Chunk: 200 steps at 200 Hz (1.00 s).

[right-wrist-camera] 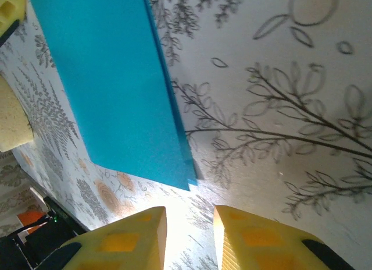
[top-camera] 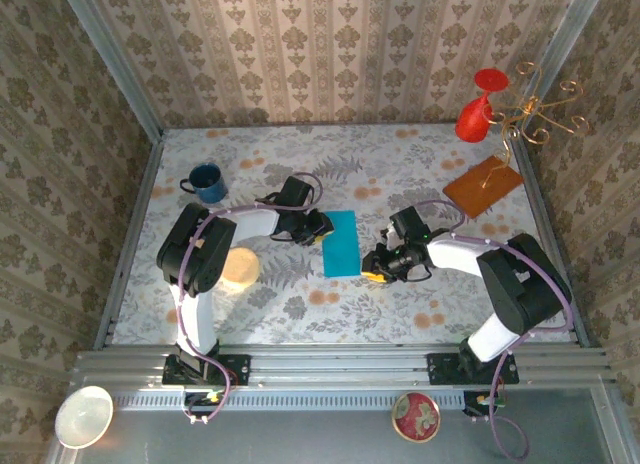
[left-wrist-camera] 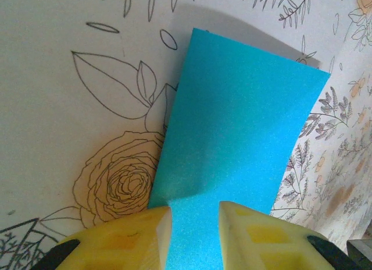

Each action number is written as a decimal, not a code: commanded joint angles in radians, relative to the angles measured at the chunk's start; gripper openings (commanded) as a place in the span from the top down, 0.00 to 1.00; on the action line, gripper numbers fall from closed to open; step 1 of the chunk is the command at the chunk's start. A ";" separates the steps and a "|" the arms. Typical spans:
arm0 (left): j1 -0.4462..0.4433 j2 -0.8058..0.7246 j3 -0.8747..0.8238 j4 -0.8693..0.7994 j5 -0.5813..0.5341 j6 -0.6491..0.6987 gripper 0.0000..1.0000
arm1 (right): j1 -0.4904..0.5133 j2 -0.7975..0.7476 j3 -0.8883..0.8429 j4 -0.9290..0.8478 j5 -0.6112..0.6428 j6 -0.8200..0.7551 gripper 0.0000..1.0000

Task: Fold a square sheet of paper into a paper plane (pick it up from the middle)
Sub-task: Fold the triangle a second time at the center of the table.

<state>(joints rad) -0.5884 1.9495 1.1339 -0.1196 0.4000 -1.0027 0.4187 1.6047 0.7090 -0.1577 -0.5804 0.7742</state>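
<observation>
The square sheet of paper (top-camera: 341,243) lies on the flowered table, teal-blue and folded in half into a narrow rectangle. My left gripper (top-camera: 318,227) is at its left long edge. In the left wrist view the yellow jaws stand a little apart, and the left gripper (left-wrist-camera: 195,223) hovers over the sheet (left-wrist-camera: 232,136), which runs on under the gap. My right gripper (top-camera: 378,264) sits just right of the sheet's near corner. In the right wrist view the right gripper (right-wrist-camera: 190,229) is open over bare tablecloth, a short way from the layered corner of the sheet (right-wrist-camera: 110,78).
A blue mug (top-camera: 206,182) stands at the back left and a round tan disc (top-camera: 240,269) lies beside the left arm. An orange-brown sheet (top-camera: 483,187), a red glass (top-camera: 480,109) and a gold wire stand (top-camera: 540,109) are at the back right.
</observation>
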 commanded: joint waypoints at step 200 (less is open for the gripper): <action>-0.002 0.126 0.007 -0.149 -0.029 0.050 0.71 | -0.031 0.076 -0.061 0.314 -0.067 0.115 0.76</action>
<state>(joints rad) -0.5877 1.9926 1.1938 -0.1551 0.4381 -0.9825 0.3927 1.6695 0.6586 0.1135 -0.6445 0.8577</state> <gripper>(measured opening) 0.294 0.257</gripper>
